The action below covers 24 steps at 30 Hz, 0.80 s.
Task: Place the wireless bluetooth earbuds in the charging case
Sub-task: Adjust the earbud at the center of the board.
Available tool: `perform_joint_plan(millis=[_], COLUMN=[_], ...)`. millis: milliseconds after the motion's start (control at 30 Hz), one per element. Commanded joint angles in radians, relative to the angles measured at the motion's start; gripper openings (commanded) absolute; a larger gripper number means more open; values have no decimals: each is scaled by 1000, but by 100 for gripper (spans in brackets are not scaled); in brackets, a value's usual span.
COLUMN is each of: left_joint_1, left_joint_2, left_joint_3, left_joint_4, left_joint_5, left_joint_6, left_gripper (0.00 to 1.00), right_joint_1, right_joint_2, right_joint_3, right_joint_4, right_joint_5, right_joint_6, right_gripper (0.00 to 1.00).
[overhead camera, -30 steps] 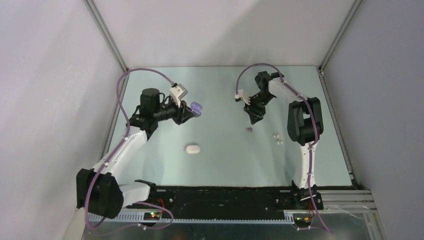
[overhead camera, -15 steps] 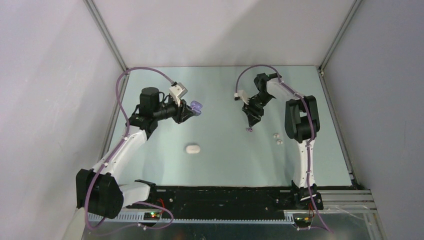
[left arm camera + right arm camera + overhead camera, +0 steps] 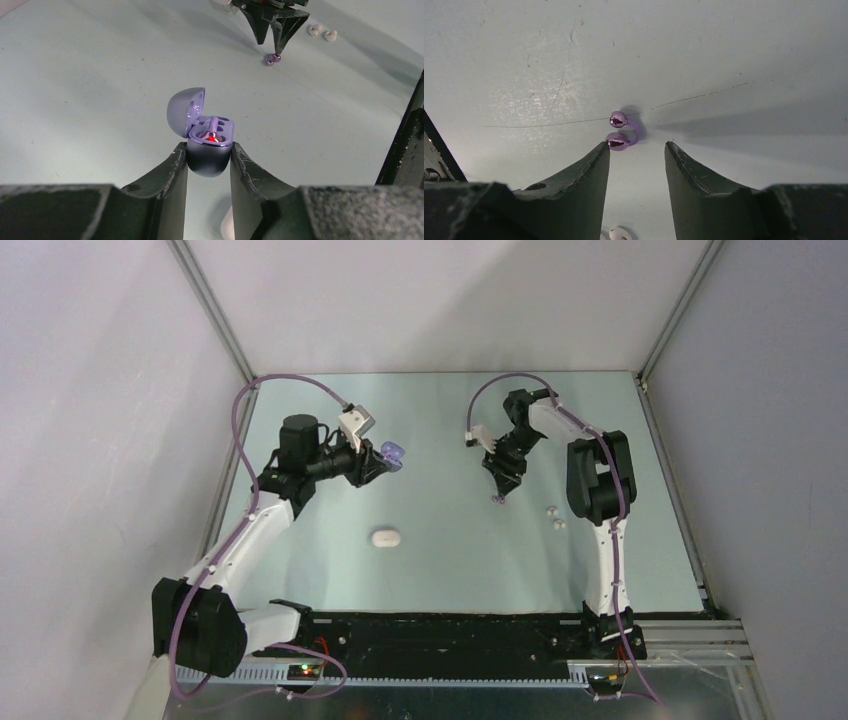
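My left gripper (image 3: pixel 208 146) is shut on the purple charging case (image 3: pixel 210 152), held off the table with its lid open and a red light glowing inside. In the top view that case (image 3: pixel 393 454) sits at the left gripper (image 3: pixel 383 462). One purple earbud (image 3: pixel 618 131), its two round ends joined by a curved band, lies on the table. My right gripper (image 3: pixel 636 145) stands open just over it, its left fingertip (image 3: pixel 600 150) against the nearer end. From above, the right gripper (image 3: pixel 501 488) points down at the purple bud (image 3: pixel 497 500). Two white earbuds (image 3: pixel 555 517) lie to its right.
A closed white case (image 3: pixel 385 537) lies on the table nearer the arm bases, below the held case. One white bud (image 3: pixel 619 233) shows between the right fingers at the bottom edge. Grey walls enclose the pale green table (image 3: pixel 440 570).
The right gripper has come down and leftward onto the purple earbud, and its jaws have spread wider. The left arm and its case have stayed still.
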Motion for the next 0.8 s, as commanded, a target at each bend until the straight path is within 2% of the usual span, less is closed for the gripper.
perform_joint_plan(millis=[0,633,767], left_joint_1=[5,4,4], left_joint_2=[-13,-9,-11], left_joint_3=[38,24,26], left_joint_4=[26,41,38], left_joint_5=[14,12,11], left_joint_6=[23,15,14], left_gripper=[0,0,0], right_joint_1=[9,32,31], right_joint_2=[11,-21,-32], right_joint_3=[-1,-98,-98], right_joint_4=[-5,69,34], right_joint_5=[21,63,42], right_joint_6=[-24,-12,-33], right_gripper=[49,49,49])
